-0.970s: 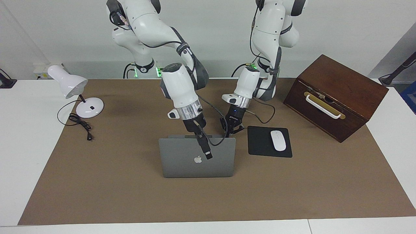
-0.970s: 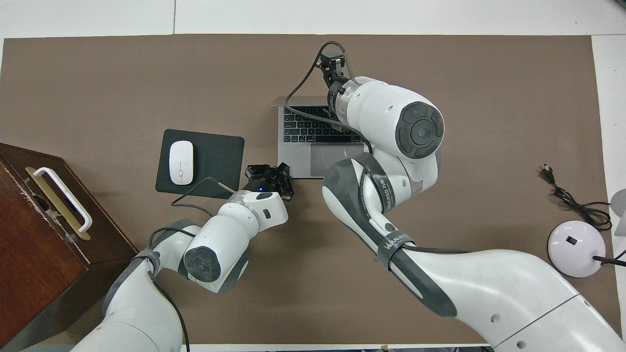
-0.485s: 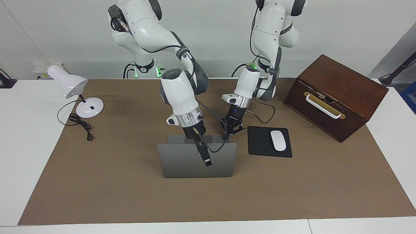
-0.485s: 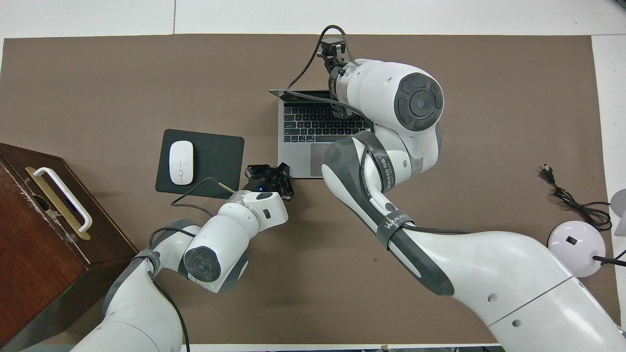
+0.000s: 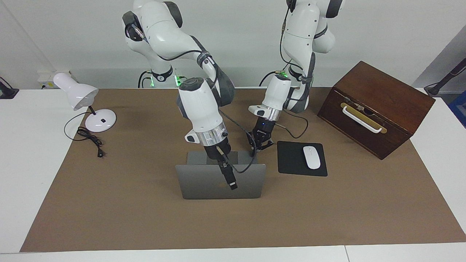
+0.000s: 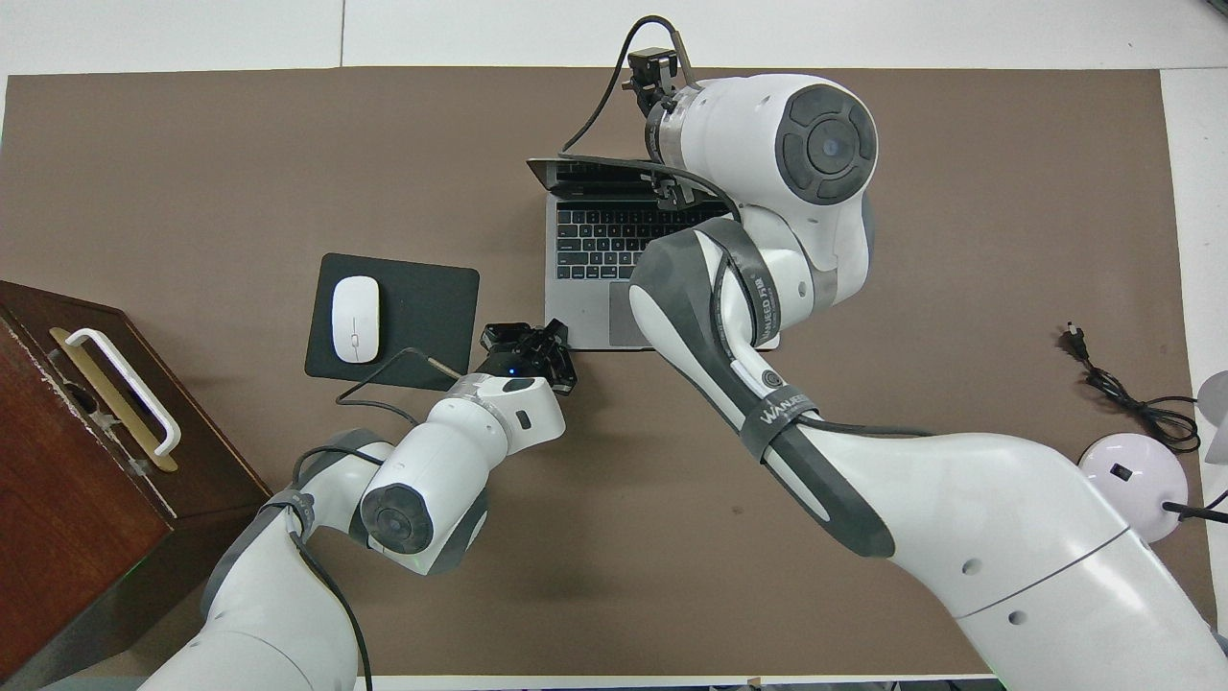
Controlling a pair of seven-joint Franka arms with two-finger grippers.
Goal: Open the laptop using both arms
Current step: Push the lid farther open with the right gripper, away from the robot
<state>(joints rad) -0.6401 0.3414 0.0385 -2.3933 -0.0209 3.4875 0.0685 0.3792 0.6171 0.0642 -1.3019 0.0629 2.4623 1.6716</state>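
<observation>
Right gripper (image 5: pixel 230 182) hangs over the raised lid of the open silver-grey laptop (image 5: pixel 204 182) at the middle of the desk, while the left gripper (image 5: pixel 259 142) presses low at the corner of the laptop's deck nearest the robots, on the side toward the black mouse pad (image 5: pixel 293 163); whether either gripper's fingers are apart or closed cannot be told. White mouse (image 5: pixel 311 157) lies on the pad, with a wooden box (image 5: pixel 378 105) toward the left arm's end and a white desk lamp (image 5: pixel 82 100) near the right arm's end.
</observation>
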